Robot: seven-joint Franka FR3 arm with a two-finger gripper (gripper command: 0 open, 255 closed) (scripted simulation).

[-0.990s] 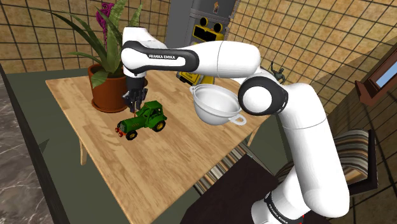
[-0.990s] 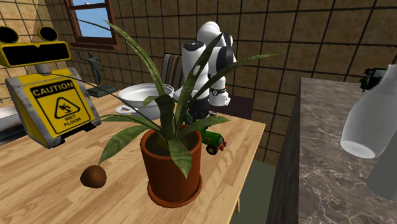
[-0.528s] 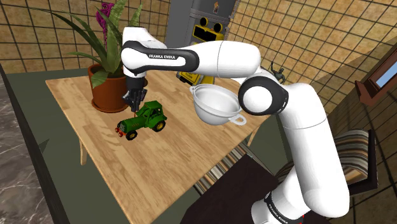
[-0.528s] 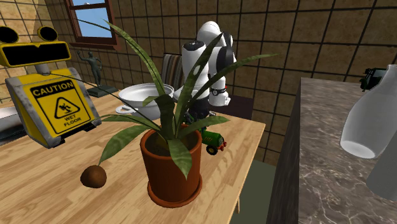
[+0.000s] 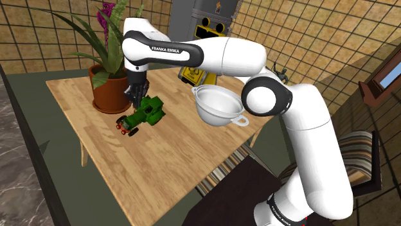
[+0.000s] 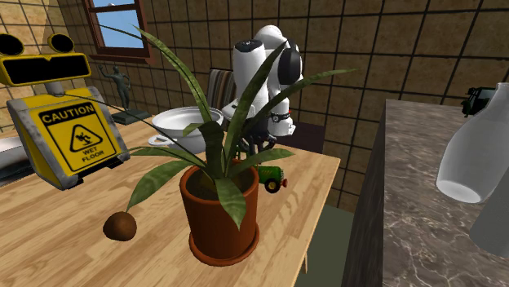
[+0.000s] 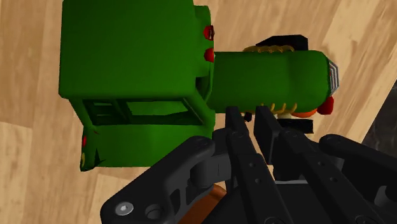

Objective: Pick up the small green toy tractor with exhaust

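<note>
Wrist view: gripper [image 7: 249, 114] fingers [image 7: 235, 127] stood narrow, almost together, closed on the green tractor [image 7: 133, 57] at the edge of its hood, right beside the cab. Hood ran out to one side of the fingertips, cab to the other. Shoulder view: tractor hung tilted just under the fingers, nose down, cab end raised above the wooden table [image 5: 160, 167]. Front-wheel contact with the wood: could not tell. Potted plant [image 5: 110, 90] stood just behind the fingers, white bowl [image 5: 218, 106] well apart.

Bright, even light, soft shadows
</note>
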